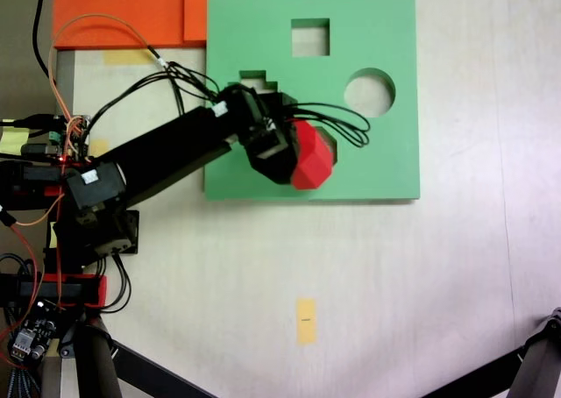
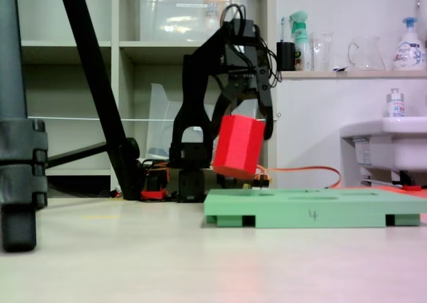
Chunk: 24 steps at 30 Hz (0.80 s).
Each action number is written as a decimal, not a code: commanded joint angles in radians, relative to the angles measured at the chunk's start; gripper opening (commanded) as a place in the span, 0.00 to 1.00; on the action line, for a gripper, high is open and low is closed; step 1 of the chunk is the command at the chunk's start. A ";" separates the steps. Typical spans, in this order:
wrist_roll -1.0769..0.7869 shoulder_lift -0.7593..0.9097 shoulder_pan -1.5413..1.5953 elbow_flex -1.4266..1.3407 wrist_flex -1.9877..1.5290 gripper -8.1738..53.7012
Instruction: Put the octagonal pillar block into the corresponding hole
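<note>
Jaws [image 2: 248,119] pinching the octagonal pillar block [image 2: 238,145], held in the air above the green foam board [image 2: 313,213], clear of its top. Long axis tilted off vertical. Corresponding hole [image 1: 330,141] peeking out just beside the block; needs straightening before lowering.

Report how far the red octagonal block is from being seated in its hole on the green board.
Done: the gripper has picked up the red octagonal block and carried it over the green foam board. In hand: the low fixed view shows the block tilted and held clear above the board's top, not touching it. Left: level it, line it up with the octagonal hole, mostly hidden under it from above, lower it in, release.
</note>
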State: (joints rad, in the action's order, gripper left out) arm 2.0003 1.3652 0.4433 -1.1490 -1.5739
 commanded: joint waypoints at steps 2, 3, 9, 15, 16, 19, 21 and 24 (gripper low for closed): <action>0.037 0.000 0.023 0.049 0.094 0.45; 0.049 -0.008 0.023 0.048 0.106 0.45; 0.103 -0.054 0.058 0.048 0.155 0.45; 0.143 -0.089 0.095 0.046 0.164 0.45; 0.144 -0.091 0.097 0.044 0.164 0.45; 0.146 -0.092 0.098 0.037 0.163 0.45; 0.147 -0.083 0.098 0.035 0.150 0.45; 0.147 -0.057 0.098 0.034 0.120 0.45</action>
State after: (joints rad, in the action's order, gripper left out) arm 2.1368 1.2563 0.5216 -1.1459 -1.4527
